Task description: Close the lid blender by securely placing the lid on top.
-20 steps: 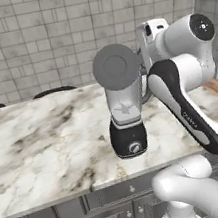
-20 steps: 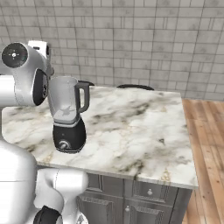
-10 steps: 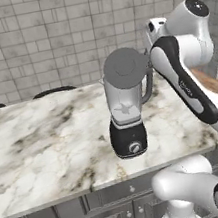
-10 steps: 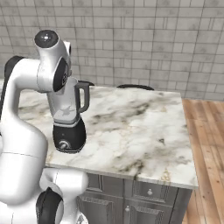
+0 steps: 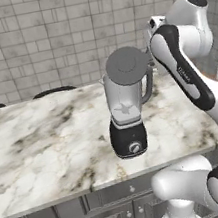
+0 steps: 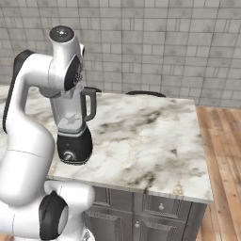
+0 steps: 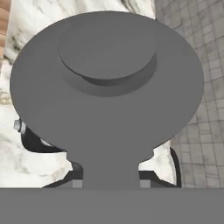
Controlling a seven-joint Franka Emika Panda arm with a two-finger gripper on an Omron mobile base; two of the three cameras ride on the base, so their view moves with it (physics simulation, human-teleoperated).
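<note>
The blender (image 5: 125, 109) stands near the marble counter's front edge: a clear grey jar with a side handle on a black base (image 5: 129, 139) with a front knob. The dark-grey round lid (image 5: 126, 66) hangs tilted right over the jar's mouth, its face turned toward the left base camera. In the hand view the lid (image 7: 107, 83) is very close, and its tab runs down between the fingers of my gripper (image 7: 110, 180), which is shut on it. Under the lid's rim the blender base (image 7: 35, 141) shows. In the right base view my arm covers the jar's top; the blender base (image 6: 74, 147) and handle (image 6: 90, 104) show.
The marble counter (image 5: 41, 143) runs left of the blender and ends on the right at an edge (image 6: 200, 155) beside a wooden floor. Two dark chair tops show behind the counter by the tiled wall. Grey cabinet drawers sit below the counter.
The lid has moved a little to the right, from the jar's left rim to over its mouth. My arm's upper joints have swung up and to the right.
</note>
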